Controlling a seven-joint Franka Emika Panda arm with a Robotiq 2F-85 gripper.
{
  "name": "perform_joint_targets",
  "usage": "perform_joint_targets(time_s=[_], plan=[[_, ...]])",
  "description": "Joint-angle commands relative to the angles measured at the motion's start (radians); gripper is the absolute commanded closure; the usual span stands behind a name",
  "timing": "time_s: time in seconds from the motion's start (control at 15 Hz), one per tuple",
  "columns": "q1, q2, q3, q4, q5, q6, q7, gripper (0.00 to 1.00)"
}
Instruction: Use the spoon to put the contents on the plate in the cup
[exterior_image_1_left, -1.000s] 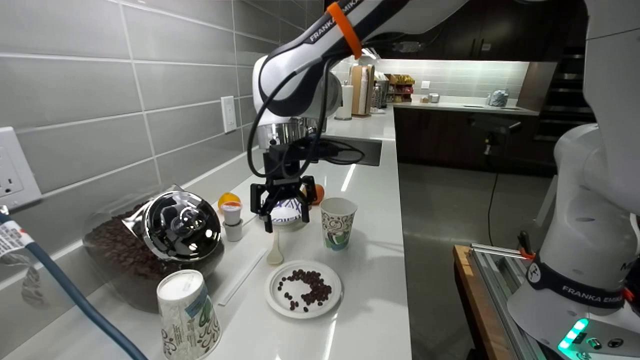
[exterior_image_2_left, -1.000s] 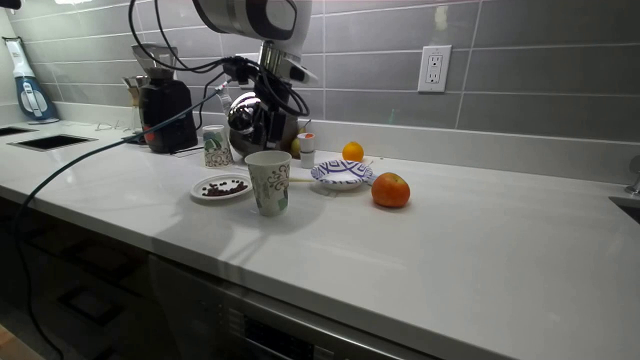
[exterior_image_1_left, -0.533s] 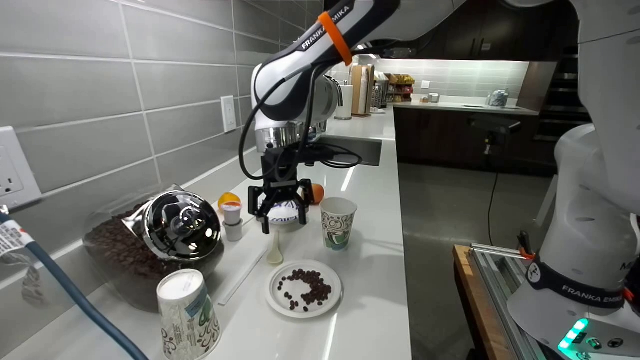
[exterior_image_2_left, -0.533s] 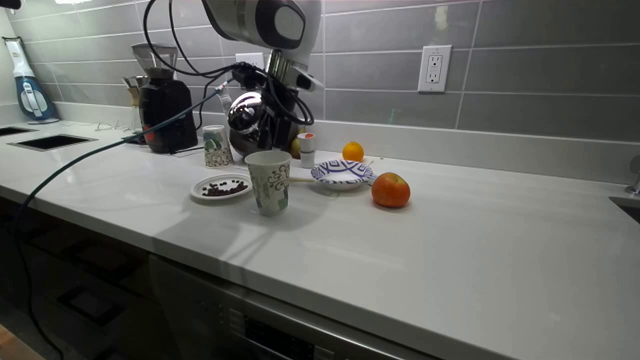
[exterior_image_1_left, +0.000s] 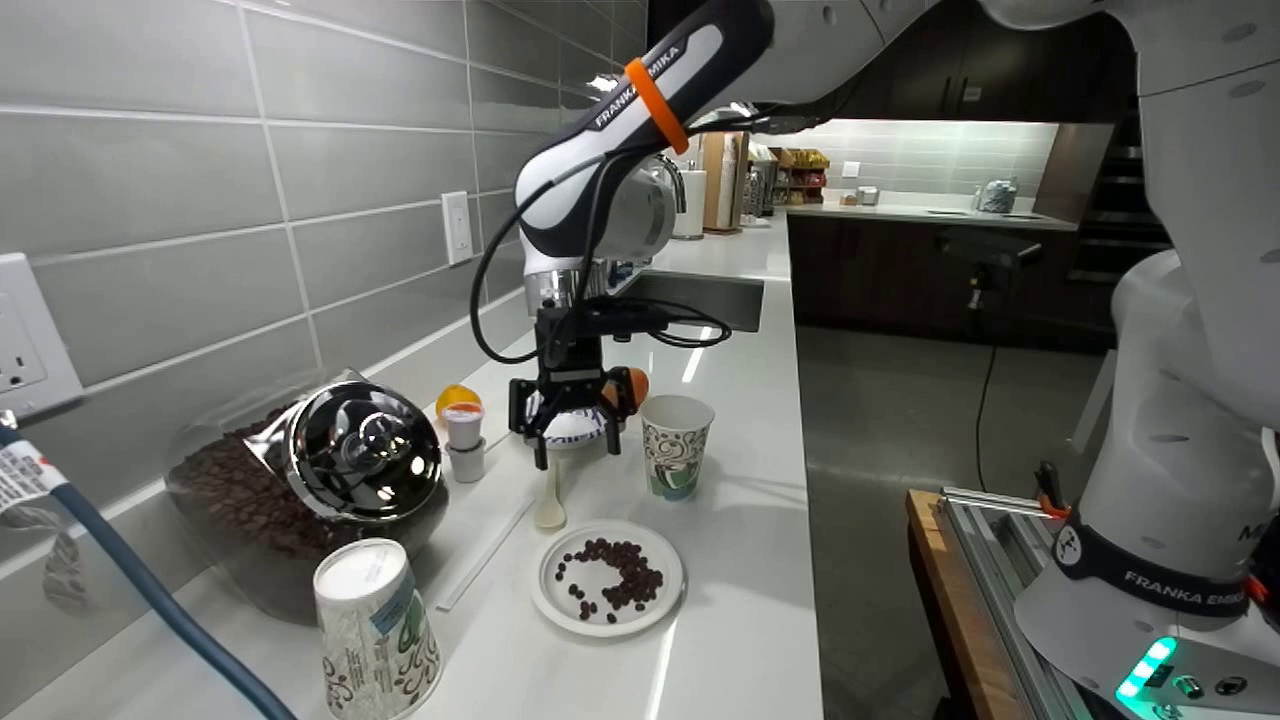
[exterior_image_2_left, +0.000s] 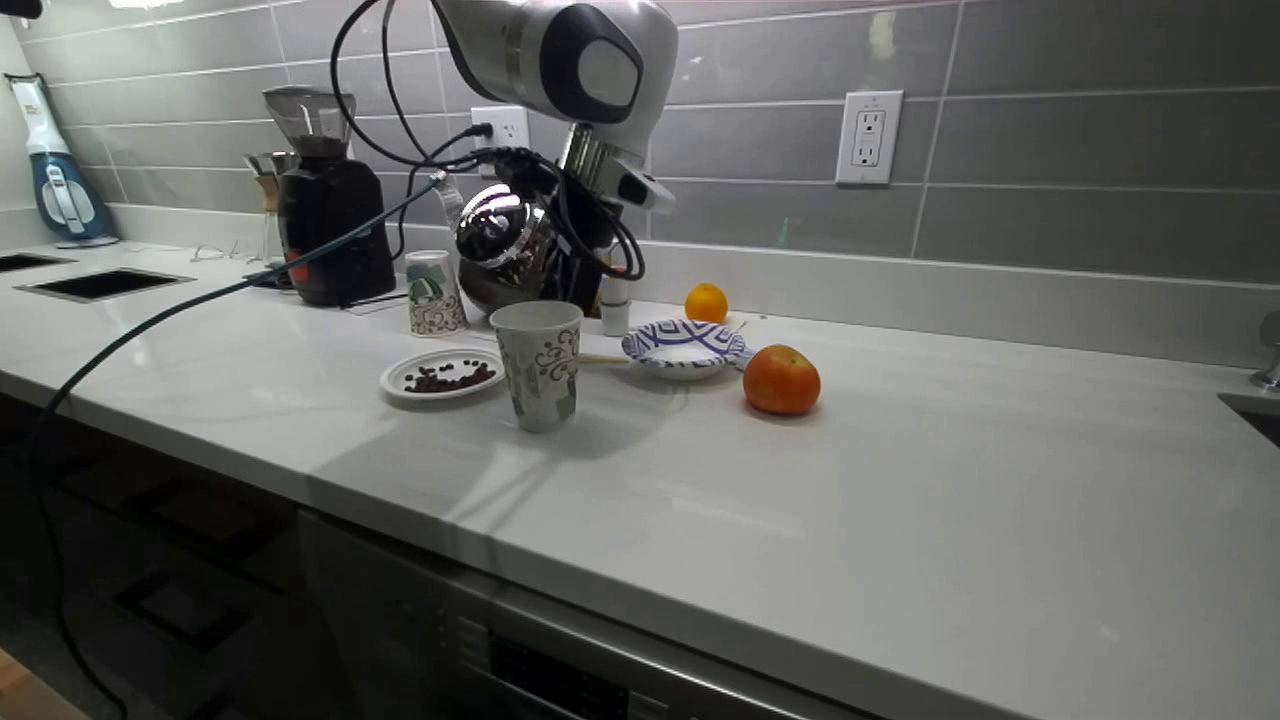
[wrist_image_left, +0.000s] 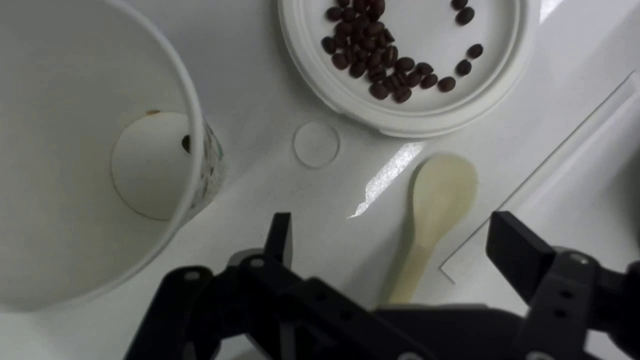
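Lying below spread jaws is one spoon (wrist_image_left: 432, 217), near one plate (wrist_image_left: 435, 35) and one upright cup (exterior_image_1_left: 675, 447).

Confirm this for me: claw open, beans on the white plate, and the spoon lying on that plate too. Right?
Not quite: the wrist view shows the spoon on the counter beside the white plate, apart from it. The rest stands: claw open, beans on the white plate.
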Motion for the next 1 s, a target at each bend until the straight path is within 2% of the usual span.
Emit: perform_joint_targets(time_s=[0.0,0.33,0.47,0.6,0.67,0.8,0.87,0.93], plan=[[-0.018,0.062,-0.002,0.071,0.068,-0.033,0.010,0.00],[-0.023,0.127,-0.009,0.141,0.100,-0.075,0.068,0.00],[-0.020,0.151,-0.012,0.163,0.103,-0.078,0.093,0.13],[-0.018,0.170,-0.014,0.179,0.099,-0.074,0.117,0.20],[-0.017,0.177,-0.014,0.184,0.096,-0.070,0.126,0.28],[-0.018,0.190,-0.014,0.190,0.095,-0.066,0.140,0.27],[-0.018,0.196,-0.014,0.192,0.095,-0.061,0.144,0.32],[-0.017,0.201,-0.012,0.192,0.096,-0.051,0.144,0.30]])
